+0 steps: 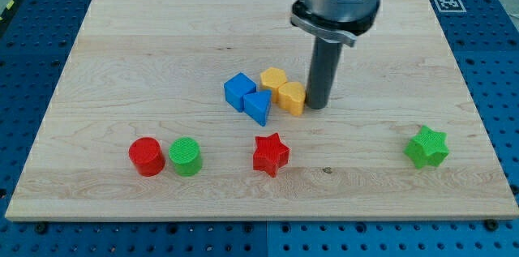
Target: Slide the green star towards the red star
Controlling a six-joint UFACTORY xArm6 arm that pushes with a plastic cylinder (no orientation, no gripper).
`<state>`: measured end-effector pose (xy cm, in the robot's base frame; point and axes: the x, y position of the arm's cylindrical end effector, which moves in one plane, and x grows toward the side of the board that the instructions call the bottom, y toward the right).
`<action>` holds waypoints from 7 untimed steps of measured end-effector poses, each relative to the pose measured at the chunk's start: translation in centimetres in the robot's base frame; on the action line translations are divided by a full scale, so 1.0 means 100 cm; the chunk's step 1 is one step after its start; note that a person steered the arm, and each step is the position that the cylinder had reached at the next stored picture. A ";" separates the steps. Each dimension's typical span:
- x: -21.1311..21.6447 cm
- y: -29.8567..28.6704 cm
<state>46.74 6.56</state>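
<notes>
Jaws absent: my tip [316,106] touches the yellow block [292,96] at mid-counter [162,46], well apart from the green star [426,146] near right; red star [270,154] lies left of it.

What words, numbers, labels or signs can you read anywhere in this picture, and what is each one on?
No readable words, numbers or brand names anywhere.
One sign only: a black-and-white square marker on the blue surface just beyond the wooden board's edge at the view's top right; its pattern is too small to decode.
The coloured blocks, such as the green star and the red star, and my tip carry no markings.
</notes>
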 end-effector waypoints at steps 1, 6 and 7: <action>0.000 -0.005; 0.071 0.178; 0.075 0.178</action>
<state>54.21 24.37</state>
